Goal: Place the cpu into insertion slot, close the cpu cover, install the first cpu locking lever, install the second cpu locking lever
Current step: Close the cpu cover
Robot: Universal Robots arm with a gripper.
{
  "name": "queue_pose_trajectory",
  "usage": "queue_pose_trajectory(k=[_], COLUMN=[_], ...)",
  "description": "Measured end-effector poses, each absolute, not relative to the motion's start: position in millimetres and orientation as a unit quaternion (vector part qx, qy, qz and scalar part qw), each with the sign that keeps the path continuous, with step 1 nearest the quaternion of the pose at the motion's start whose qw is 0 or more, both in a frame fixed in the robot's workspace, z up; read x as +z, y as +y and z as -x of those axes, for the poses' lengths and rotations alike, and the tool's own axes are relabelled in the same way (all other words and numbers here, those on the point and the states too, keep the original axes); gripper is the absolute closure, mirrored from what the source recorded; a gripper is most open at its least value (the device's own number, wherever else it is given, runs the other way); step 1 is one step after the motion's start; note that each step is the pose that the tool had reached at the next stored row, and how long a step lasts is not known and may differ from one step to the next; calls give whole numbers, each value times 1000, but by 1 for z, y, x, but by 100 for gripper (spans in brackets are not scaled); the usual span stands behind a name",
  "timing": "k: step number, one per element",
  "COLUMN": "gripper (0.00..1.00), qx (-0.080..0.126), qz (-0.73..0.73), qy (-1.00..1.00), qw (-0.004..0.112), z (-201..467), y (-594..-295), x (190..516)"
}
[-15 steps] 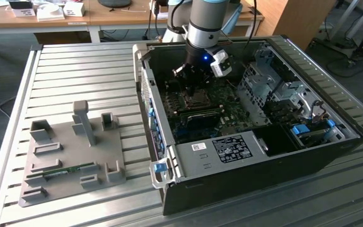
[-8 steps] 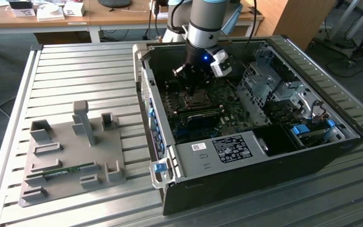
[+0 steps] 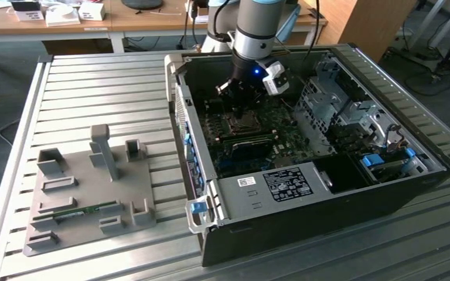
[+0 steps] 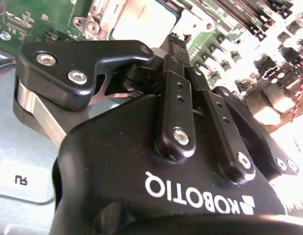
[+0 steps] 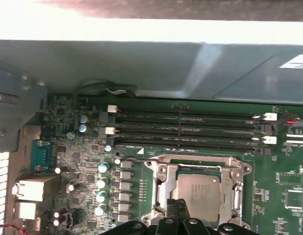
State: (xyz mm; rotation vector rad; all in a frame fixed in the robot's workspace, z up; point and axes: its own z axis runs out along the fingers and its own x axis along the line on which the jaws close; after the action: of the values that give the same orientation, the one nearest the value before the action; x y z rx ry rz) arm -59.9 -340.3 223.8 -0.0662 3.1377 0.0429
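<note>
First, the exterior view: one arm reaches down into one open black computer case [image 3: 311,193] that lies on a slatted metal desk [image 3: 92,88]. Its end effector [image 3: 245,110] hangs directly above the insertion slot [image 3: 239,123] on the green motherboard. Toward the exterior view's left, well apart from the case, sits one grey fixture plate [image 3: 84,187], and a single green memory stick [image 3: 77,212] lies on it.

Next, the second wrist view: the end effector [image 4: 181,49] has its two black fingers [image 4: 177,103] pressed side by side, clenched with nothing visible between them. Beyond the tips lies the one cpu [image 4: 141,19], pale and flat, with part of the silvery cpu cover [image 4: 100,17] beside it.

Last, the first wrist view: the cpu [image 5: 200,193] sits inside the socket, and the one cpu cover [image 5: 164,188] lies flat around it, so the chip shows through the cover's window. The closed fingertips of the end effector [image 5: 178,208] are just over the near edge of the socket, at the chip's border; I cannot tell whether they touch it. Four long memory slots [image 5: 190,132] run parallel just beyond the socket, all four unfilled. How the locking levers stand is not clear.
</note>
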Motion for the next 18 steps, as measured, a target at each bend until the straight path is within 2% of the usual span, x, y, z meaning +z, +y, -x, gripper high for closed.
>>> queue_pose_trajectory(k=[18], gripper=[89], qx=[14], qz=[21], qy=[1000], qw=[1], z=[37], y=[-340], x=[224])
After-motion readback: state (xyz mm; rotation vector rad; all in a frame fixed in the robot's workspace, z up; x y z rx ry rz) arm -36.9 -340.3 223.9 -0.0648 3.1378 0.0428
